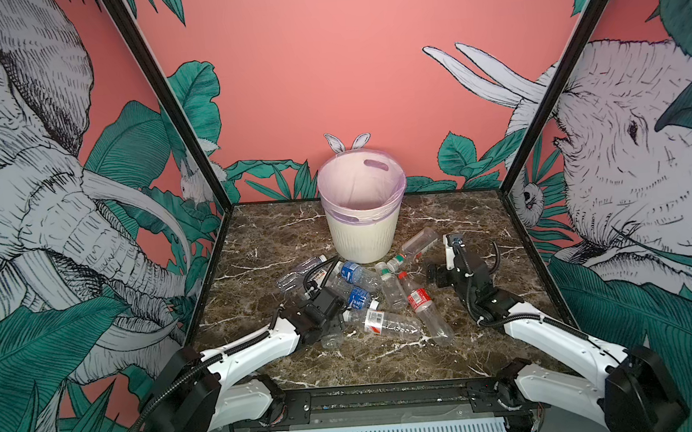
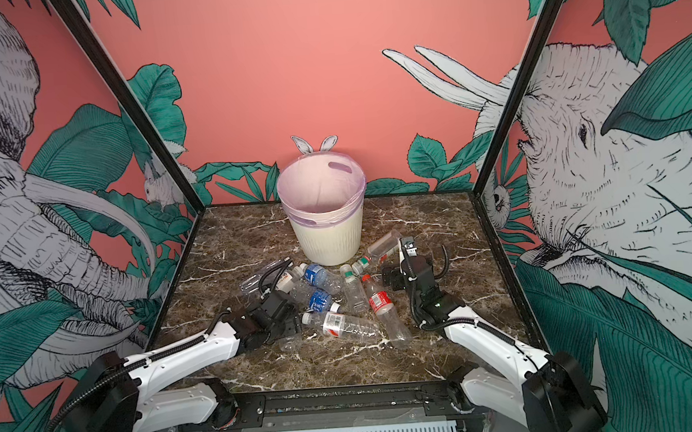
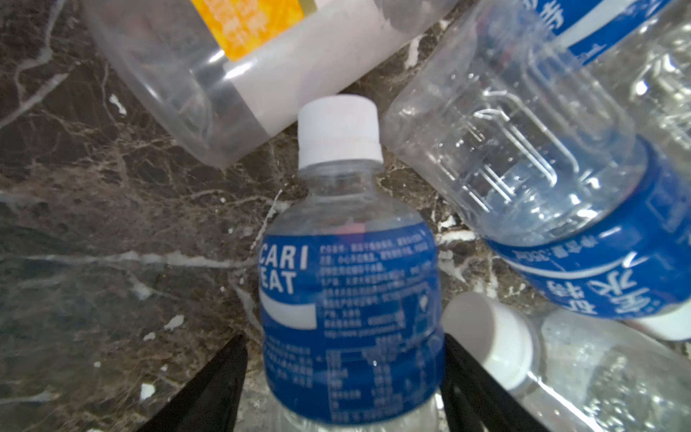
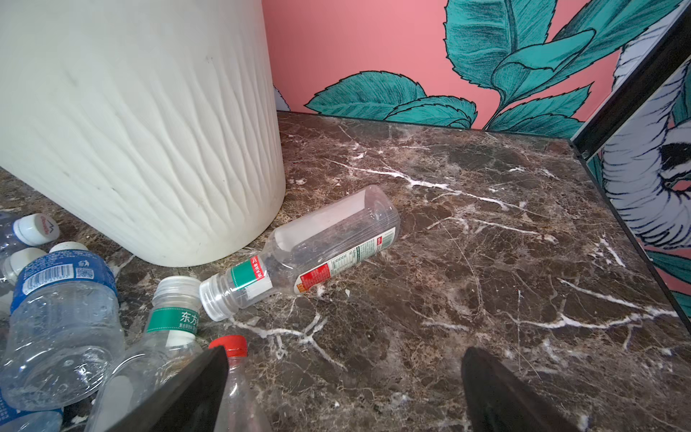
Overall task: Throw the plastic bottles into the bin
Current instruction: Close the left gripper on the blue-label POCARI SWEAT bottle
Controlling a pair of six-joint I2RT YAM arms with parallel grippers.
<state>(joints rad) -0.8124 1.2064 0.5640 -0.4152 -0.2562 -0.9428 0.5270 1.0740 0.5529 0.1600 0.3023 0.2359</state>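
Surface (image 1: 254, 240): dark veined marble, boxed by pink mural walls (image 1: 326, 80) on three sides; bare along near edge, both far corners and right side.
Bin (image 1: 362, 241): cream, ribbed, lilac liner folded over rim; upright at far middle.
Plastic bottles (image 1: 378, 321): clear, lying flat in a heap just before bin; white, red, green caps; blue, red labels.
Left end effector (image 3: 344, 336): low in heap's left part, part-spread astride blue-labelled bottle (image 3: 347, 299), marble showing beside one finger.
Right end effector (image 4: 344, 351): spread wide, empty, over bare marble right of heap.

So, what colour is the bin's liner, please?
The liner is pale pink-lilac, clearest in a top view.
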